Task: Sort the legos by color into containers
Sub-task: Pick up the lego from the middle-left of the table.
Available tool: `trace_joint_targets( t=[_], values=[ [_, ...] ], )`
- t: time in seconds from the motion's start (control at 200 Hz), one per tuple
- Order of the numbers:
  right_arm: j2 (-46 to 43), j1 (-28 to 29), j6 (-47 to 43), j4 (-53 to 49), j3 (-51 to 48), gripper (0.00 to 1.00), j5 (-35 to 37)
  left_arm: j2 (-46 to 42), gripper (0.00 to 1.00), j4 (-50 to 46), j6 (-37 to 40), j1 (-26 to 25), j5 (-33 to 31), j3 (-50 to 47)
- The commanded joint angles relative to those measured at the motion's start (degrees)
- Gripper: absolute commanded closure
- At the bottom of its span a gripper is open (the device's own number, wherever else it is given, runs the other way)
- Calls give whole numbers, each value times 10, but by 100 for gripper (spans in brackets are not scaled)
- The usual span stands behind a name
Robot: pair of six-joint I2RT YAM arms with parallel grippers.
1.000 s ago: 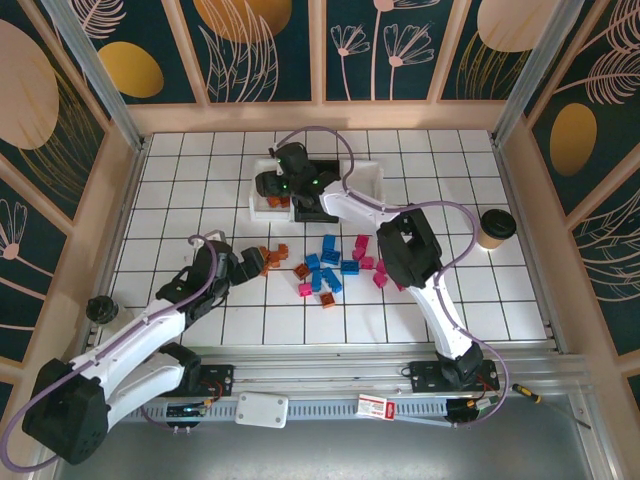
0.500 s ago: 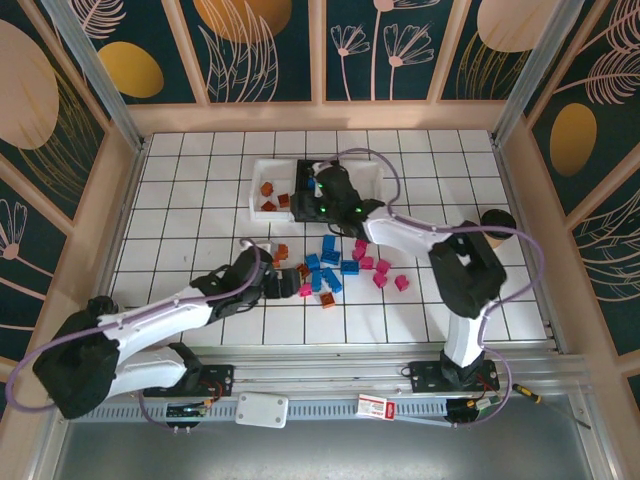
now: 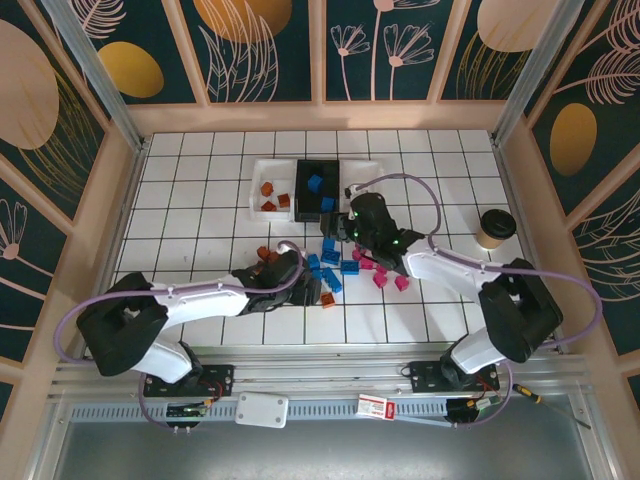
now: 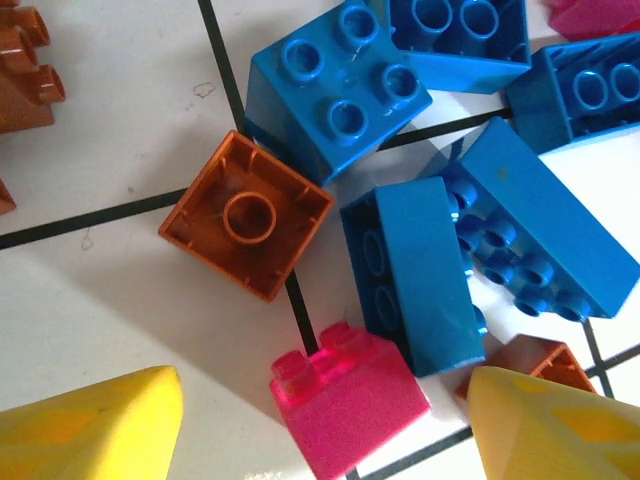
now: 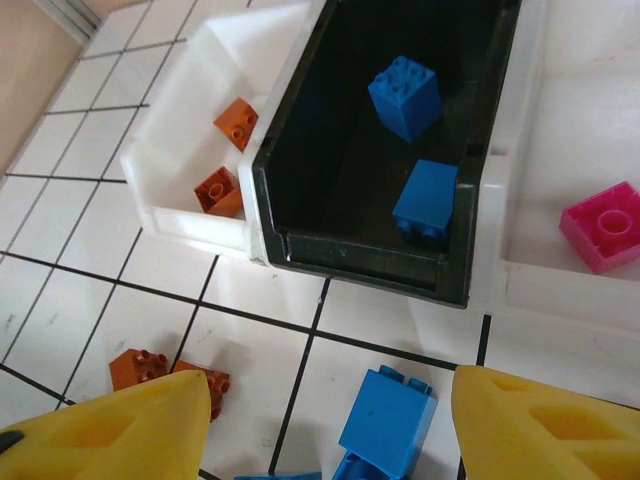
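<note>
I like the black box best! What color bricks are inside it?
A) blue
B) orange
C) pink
A: the right wrist view shows the black bin holding two blue bricks and no other color.

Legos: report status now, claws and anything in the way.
Left claw open over pink brick. Right claw open, empty, near black bin. Blue brick crowds the pink one.

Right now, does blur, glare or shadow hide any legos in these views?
Top external: evenly lit, legos tiny but distinct. Left wrist: sharp, mild sheen on blue brick. Right wrist: black bin dark inside, its two blue bricks readable.
</note>
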Motion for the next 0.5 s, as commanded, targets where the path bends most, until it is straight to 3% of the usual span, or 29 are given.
trace_joint_targets(
  t=[0.0, 0.18, 0.335, 0.38, 0.495],
  values=[
    [-38, -4, 13, 25, -18, 34, 23, 25, 28, -3, 15, -7, -18, 15],
    [-57, -12, 13, 24, -30, 34, 26, 43, 48, -2, 9, -9, -28, 14],
    [-65, -16, 14, 24, -33, 34, 30, 19, 59, -8, 2, -9, -30, 2],
    [-65, -17, 13, 24, -33, 34, 29, 13, 59, -8, -1, -8, -29, -5],
    [-63, -19, 14, 28, -33, 34, 25, 3, 41, -15, -11, -8, -31, -16]
  ],
)
